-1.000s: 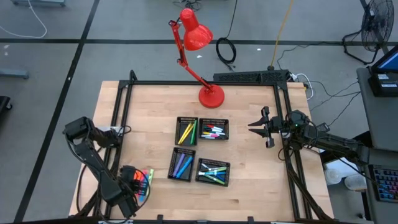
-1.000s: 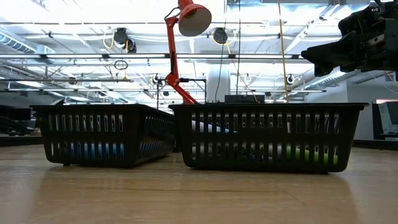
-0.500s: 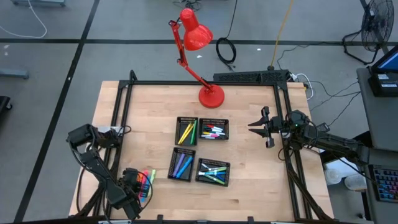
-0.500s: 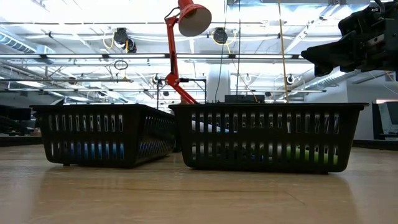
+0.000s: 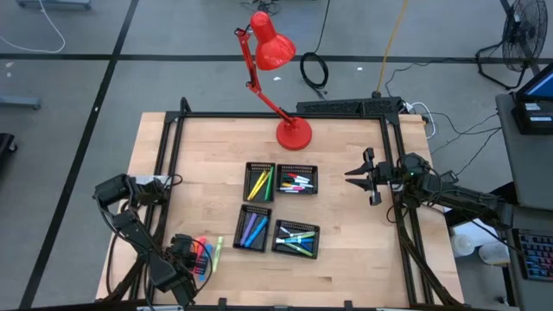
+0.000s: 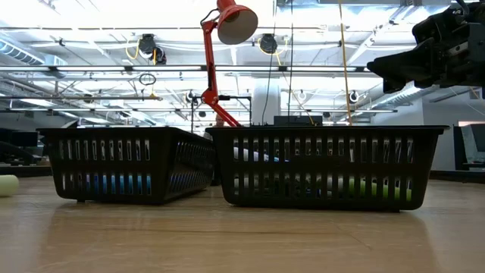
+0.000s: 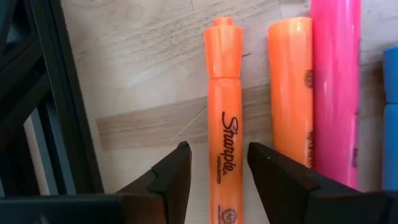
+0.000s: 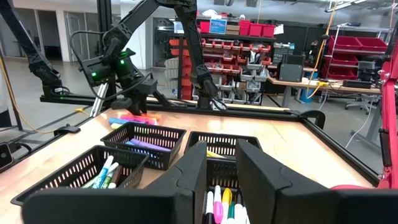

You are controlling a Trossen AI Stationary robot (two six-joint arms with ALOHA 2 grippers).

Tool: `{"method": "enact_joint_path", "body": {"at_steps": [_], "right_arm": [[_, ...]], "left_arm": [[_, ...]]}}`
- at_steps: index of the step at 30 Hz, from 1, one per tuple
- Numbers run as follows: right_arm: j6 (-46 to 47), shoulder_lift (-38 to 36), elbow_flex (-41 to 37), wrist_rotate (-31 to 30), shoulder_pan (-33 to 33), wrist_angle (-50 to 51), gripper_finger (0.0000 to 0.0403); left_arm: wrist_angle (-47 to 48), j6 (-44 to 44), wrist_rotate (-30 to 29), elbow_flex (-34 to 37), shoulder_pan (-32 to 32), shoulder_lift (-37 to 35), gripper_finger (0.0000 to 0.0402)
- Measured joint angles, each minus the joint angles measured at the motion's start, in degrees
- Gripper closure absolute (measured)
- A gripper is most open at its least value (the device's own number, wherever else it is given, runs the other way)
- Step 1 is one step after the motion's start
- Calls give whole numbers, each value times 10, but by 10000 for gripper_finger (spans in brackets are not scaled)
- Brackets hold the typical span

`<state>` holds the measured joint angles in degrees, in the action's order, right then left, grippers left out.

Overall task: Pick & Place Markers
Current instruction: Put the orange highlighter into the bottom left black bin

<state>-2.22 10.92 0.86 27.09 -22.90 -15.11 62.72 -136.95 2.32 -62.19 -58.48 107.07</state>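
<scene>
Orange, a highlighter (image 7: 224, 112) lay flat on the table's (image 5: 346, 268) near-left corner, lengthwise between the unclenched fingers of the left gripper (image 7: 217, 163), while the right gripper (image 5: 356, 176) waited far off, parted and empty

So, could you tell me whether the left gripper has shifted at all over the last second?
Yes. The left gripper has eased slightly down toward the table top, without moving sideways.

The orange highlighter (image 7: 224, 118) runs off the left wrist view's edge, and the trays (image 6: 114, 163) largely hide their markers from table height.
</scene>
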Motion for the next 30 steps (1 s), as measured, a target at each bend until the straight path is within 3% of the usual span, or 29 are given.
{"method": "enact_joint_path", "body": {"at_steps": [4, 12, 22, 30], "right_arm": [[0, 0, 0, 0, 0, 0, 325], [0, 0, 0, 0, 0, 0, 325], [0, 0, 0, 0, 0, 0, 325], [0, 0, 0, 0, 0, 0, 325]], "left_arm": [[0, 2, -9, 0, 0, 1, 242], [0, -1, -14, 1, -1, 1, 343], [21, -13, 1, 3, 12, -13, 343], [92, -11, -74, 4, 31, -81, 343]]}}
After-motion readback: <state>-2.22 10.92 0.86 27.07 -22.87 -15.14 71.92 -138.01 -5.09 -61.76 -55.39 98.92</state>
